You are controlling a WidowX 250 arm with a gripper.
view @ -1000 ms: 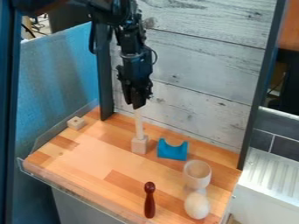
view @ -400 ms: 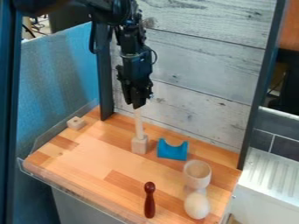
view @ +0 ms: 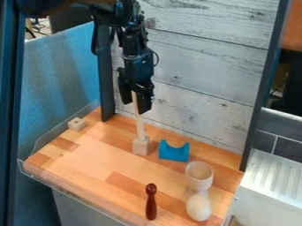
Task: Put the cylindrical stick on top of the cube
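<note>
Stick, pale and made of wood, stands nearly straight up on top of a little wood cube. The cube sits on the wood table, near the back wall, which is made of big gray-white boards. Black gripper hangs down from the top of the view, right over the cube. Its two fingers are spread apart, one on each side of the top of the stick, so they do not pinch it.

Just to the right of the cube is a blue block with a round dip in its top. Closer to the front, on the right, there is a wood cup with its mouth facing up. A pale, egg-shaped thing is just in front of the cup; I cannot tell if they touch. To the left of that, a shiny dark red peg with a round knob is near the front edge. One more small wood cube with a hole sits far back on the left, beside the see-through rim.
</note>
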